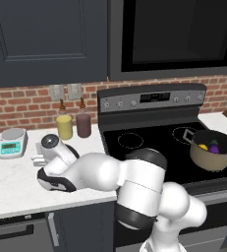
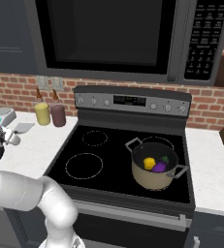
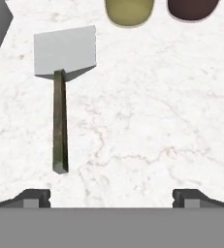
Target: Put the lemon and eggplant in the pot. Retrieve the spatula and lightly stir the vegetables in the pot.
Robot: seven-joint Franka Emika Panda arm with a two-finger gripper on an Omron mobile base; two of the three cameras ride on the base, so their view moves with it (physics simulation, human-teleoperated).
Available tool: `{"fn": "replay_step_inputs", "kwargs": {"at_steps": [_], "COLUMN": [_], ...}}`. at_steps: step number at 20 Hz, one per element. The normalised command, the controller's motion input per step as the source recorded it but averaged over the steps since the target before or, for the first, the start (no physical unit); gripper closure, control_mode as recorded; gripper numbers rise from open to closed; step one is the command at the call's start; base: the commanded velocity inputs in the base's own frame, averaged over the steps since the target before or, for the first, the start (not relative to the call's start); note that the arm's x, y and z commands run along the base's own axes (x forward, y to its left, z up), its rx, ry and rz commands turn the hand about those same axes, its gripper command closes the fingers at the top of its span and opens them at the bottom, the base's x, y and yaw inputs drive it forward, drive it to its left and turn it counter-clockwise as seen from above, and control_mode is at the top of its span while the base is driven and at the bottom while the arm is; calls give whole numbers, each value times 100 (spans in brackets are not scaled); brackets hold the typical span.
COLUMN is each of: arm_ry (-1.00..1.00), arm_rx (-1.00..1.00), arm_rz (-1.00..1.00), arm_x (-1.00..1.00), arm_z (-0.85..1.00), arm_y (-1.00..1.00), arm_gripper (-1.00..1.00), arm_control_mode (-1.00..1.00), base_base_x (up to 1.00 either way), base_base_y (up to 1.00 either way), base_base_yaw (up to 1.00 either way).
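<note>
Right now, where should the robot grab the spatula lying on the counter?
Probably by the thin dark handle of the spatula, about halfway along, coming straight down from above. It lies flat on the white counter, so no finger can get under it, and the wide blade looks harder to pinch. The open gripper sits to one side, so it should shift over the handle, one finger each side.
</note>
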Motion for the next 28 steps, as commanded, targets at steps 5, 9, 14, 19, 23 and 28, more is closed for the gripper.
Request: {"fn": "replay_step_inputs", "kwargs": {"at_steps": [5, 9, 14, 19, 23, 28], "arm_ry": [0, 0, 0, 0, 0, 0], "arm_rx": [0, 0, 0, 0, 0, 0], "arm_rz": [2, 2, 0, 0, 0, 0], "arm_x": [18, 14, 23, 8, 0, 1], "arm_z": [-28, -17, -7, -16, -24, -27], "arm_y": [34, 39, 22, 1, 0, 0], "arm_gripper": [-100, -100, -100, -100, -100, -100], "arm_control_mode": [-100, -100, -100, -100, -100, -100], "base_base_x": [0, 0, 0, 0, 0, 0], "base_base_y": [0, 0, 0, 0, 0, 0], "base_base_yaw": [0, 0, 0, 0, 0, 0]}}
